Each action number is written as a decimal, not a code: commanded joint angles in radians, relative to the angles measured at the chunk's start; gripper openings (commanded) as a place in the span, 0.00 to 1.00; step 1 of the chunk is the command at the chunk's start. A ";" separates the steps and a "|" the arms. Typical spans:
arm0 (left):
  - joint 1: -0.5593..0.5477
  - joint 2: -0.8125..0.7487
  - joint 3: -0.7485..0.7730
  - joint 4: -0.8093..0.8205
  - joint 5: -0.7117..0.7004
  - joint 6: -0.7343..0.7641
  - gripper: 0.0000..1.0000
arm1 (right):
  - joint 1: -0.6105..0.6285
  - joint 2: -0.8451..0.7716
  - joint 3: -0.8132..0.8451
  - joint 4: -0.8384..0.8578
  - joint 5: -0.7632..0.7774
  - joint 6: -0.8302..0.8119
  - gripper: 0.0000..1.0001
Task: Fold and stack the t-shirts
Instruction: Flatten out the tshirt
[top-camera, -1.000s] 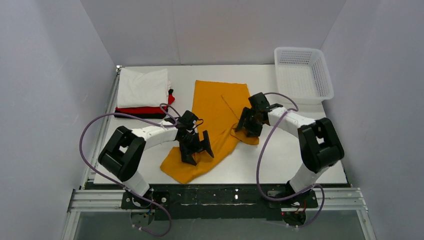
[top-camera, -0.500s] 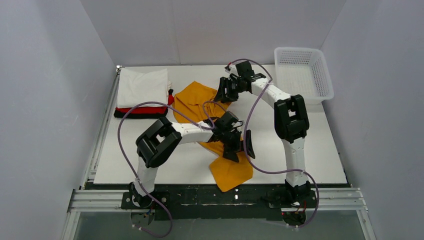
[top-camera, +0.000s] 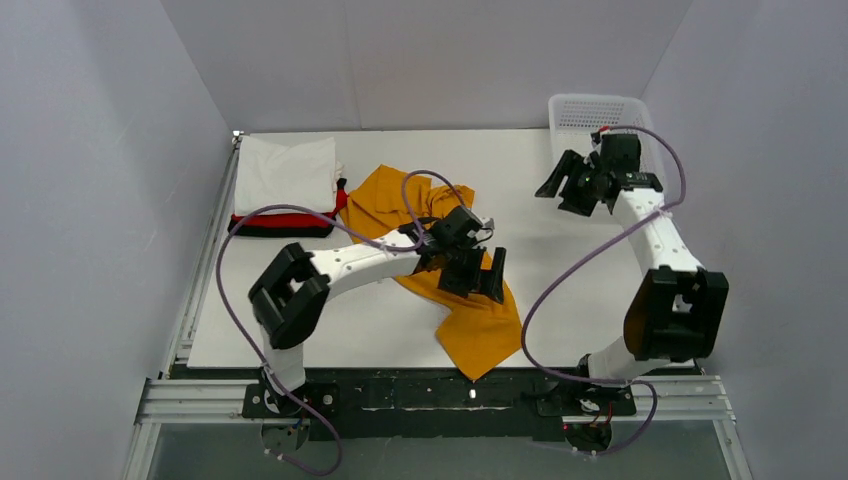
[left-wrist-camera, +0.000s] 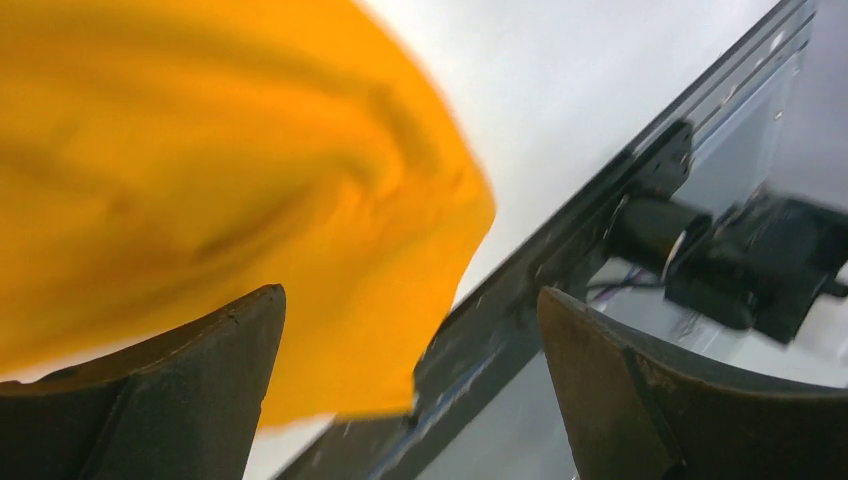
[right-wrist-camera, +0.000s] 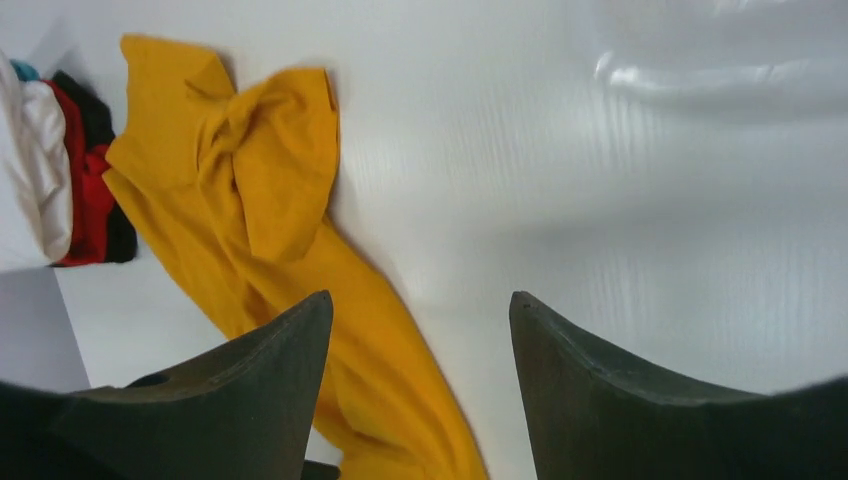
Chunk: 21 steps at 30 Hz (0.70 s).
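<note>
While the left hand (top-camera: 473, 285) is held over the mustard-orange t-shirt (top-camera: 375, 205) at frame centre, its jaws are seen wide apart, nothing gripped. The shirt is crumpled and laid diagonally from upper centre to lower centre. Its lower end reaches the near edge of the counter (top-camera: 380, 330), by the black rail (left-wrist-camera: 560, 240). The right hand (top-camera: 560, 198), jaws apart and empty, is raised at upper right, just beside the white basket (top-camera: 640, 160). A folded white t-shirt (top-camera: 285, 170) is stacked on a red t-shirt (top-camera: 290, 220) and a black t-shirt (top-camera: 280, 232) at the upper-left counter edge. Bare counter is noted between shirt and basket.
</note>
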 joint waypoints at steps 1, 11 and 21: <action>0.051 -0.315 -0.156 -0.304 -0.159 0.103 0.98 | 0.053 -0.192 -0.297 -0.022 0.007 0.106 0.72; 0.406 -0.837 -0.581 -0.557 -0.396 0.022 0.98 | 0.581 -0.493 -0.568 -0.001 0.116 0.261 0.72; 0.514 -0.963 -0.608 -0.728 -0.435 -0.001 0.98 | 0.718 -0.004 -0.379 0.147 0.064 0.255 0.71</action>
